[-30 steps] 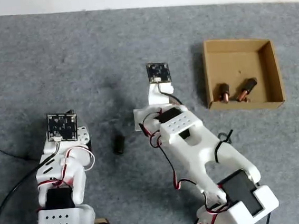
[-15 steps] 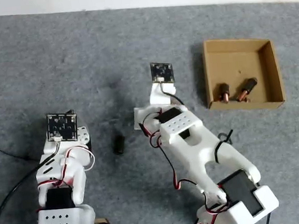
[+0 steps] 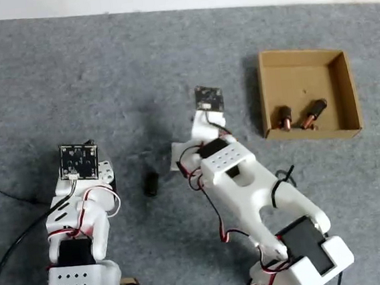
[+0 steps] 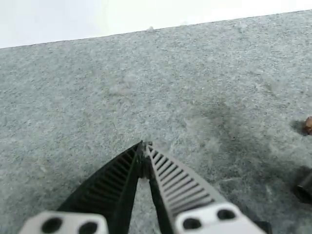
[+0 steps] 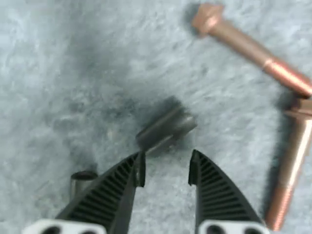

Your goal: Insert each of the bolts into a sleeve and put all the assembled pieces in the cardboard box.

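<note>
Two boxed, loose sleeve next
The cardboard box is set aside with two assembled pieces in it. The left gripper is pinched together on nothing. The right gripper is spread just short of the sleeve, likely for a grab. Two bolts are laid flat nearby, and the sleeve's long axis is slanted across the finger gap.

One dark sleeve lies on its side just ahead of the right gripper. A second sleeve sits close beside the gripper. A copper bolt lies flat beyond the gripper, another bolt alongside it.
</note>
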{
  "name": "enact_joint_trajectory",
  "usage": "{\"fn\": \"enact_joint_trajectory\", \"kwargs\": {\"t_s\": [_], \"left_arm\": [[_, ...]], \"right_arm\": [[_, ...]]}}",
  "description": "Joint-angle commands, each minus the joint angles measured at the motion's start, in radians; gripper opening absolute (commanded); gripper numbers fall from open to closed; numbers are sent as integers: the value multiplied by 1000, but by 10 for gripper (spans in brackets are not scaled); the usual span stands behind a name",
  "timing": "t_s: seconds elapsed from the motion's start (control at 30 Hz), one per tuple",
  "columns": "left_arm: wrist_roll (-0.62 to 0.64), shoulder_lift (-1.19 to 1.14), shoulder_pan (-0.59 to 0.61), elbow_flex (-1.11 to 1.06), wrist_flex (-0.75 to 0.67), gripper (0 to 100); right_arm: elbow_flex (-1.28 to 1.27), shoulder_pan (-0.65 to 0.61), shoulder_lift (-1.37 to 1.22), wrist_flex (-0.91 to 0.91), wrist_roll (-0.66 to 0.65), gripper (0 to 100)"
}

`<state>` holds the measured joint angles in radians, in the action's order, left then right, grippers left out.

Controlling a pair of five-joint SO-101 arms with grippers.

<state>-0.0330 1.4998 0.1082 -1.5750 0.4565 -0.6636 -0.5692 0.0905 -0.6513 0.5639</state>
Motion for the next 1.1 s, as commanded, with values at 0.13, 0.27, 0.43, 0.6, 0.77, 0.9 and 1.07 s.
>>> {"fn": "enact_joint_trajectory", "kwargs": {"t_s": [0.13, 0.27, 0.43, 0.6, 0.77, 0.9, 1.07], "left_arm": [[-9, 4, -27, 7, -21, 11], [-9, 4, -27, 5, -21, 11], [-9, 4, -27, 5, -21, 11], [-9, 4, -27, 5, -21, 11], [-9, 4, -27, 5, -21, 11], [-9, 4, -27, 5, -21, 11], [-9, 4, -27, 5, -21, 11]], "right_arm": [[99, 22, -71, -4, 9, 139], [185, 22, -205, -8, 9, 139], [285, 24, -285, -79, 9, 139], [300, 25, -315, -91, 9, 139], [298, 45, -338, -94, 9, 135], [298, 73, -338, -94, 3, 135], [303, 110, -338, -94, -83, 135]]}}
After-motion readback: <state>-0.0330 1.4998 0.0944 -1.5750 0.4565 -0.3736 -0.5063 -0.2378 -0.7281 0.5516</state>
